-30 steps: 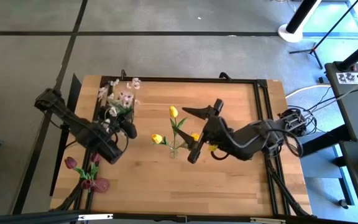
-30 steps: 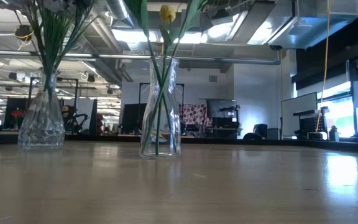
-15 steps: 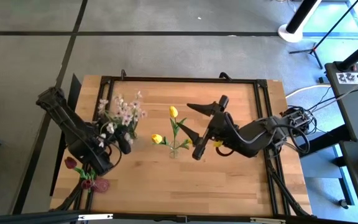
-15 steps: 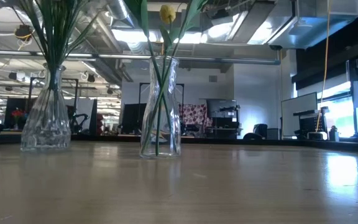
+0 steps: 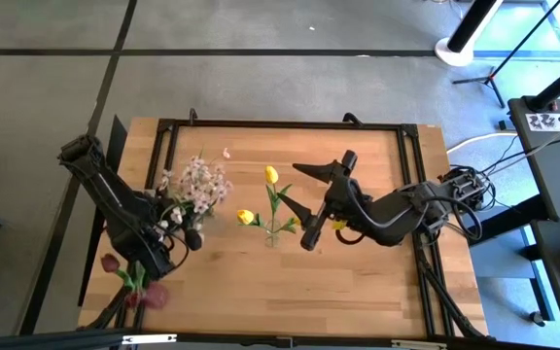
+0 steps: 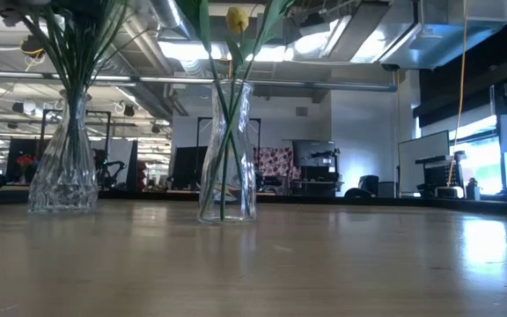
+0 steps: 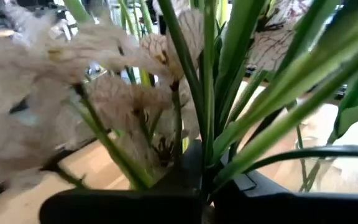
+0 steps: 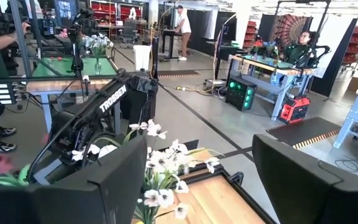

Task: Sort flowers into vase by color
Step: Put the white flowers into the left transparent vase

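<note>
A cut-glass vase [image 6: 62, 167] stands at the table's left and holds the green stems of the white-pink sprays [image 5: 198, 185]. My left gripper [image 5: 191, 236] is beside the sprays, shut on their stems. A smooth clear vase [image 6: 227, 154] at mid-table holds yellow tulips [image 5: 271, 175]. My right gripper [image 5: 300, 204] hangs open above the table, just right of the tulip vase, with nothing between its fingers. Dark red blooms [image 5: 129, 282] lie at the near left corner, partly over the table's edge. My left gripper pinches several green stems [image 7: 205, 168] of the white-pink sprays between its two fingers, below the blossoms. The fingers come about level from the table's left and lie across the stems. The stems rise above the fingers, and their lower ends stand in the cut-glass vase.
A black frame [image 5: 280, 124] runs around the wooden table top. The near right part of the table [image 5: 358, 292] is bare wood. People stand and sit in the room beyond [image 8: 182, 25], near other work tables.
My left gripper has moved down and toward the table's near edge, rolling as it went, and has stayed shut. The white-pink blossoms have swung with it toward the near edge and the right. The cut-glass vase has shifted a little on the table.
</note>
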